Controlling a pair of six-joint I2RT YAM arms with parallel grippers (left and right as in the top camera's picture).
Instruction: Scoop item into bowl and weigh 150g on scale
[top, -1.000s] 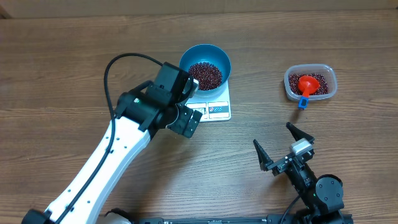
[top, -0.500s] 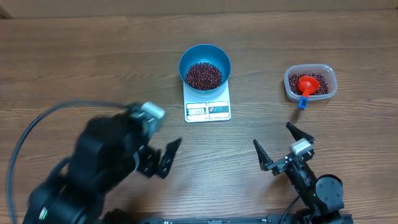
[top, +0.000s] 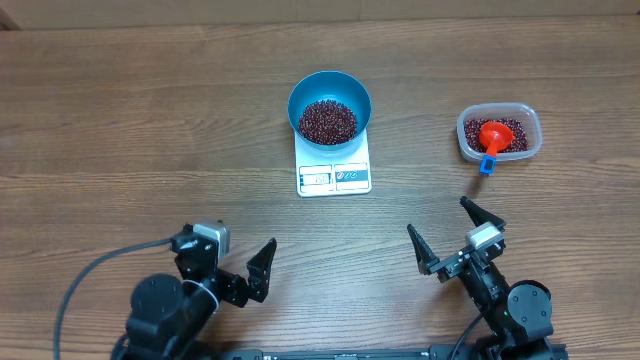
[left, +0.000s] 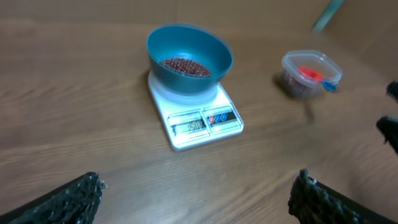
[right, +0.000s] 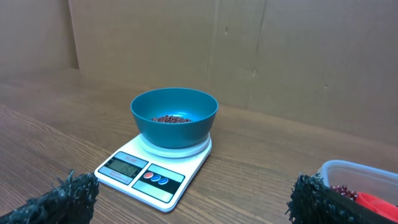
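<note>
The bowl (top: 330, 107) is sitting on the scale (top: 334, 172), toward the far side of the counter (top: 120, 120) and about midway across it. It is covering the scale's far part and leaving the display and buttons along the near edge showing. Beans (top: 328, 121) are lying in a loose heap in the bottom of the bowl, well below its rim. The display is showing digits, but they are too small to read.

To the right of the scale and well apart from it, a clear tub (top: 499, 133) is holding more beans. A red scoop (top: 492, 133) is resting in them, with its blue handle poking out over the tub's near rim.

The left gripper (left: 198, 180) is hanging over the near left of the counter, its jaws spreading wide with nothing between them. Its wrist camera is looking across bare wood toward the scale and bowl. The right gripper (top: 438, 218) is hovering at the near right, likewise gaping wide and gripping nothing, well apart from the tub. In its wrist view the bowl is sitting squarely on the scale's round platform, the tub is showing at the right edge, and a cardboard wall (right: 280, 56) is standing behind the counter.
</note>
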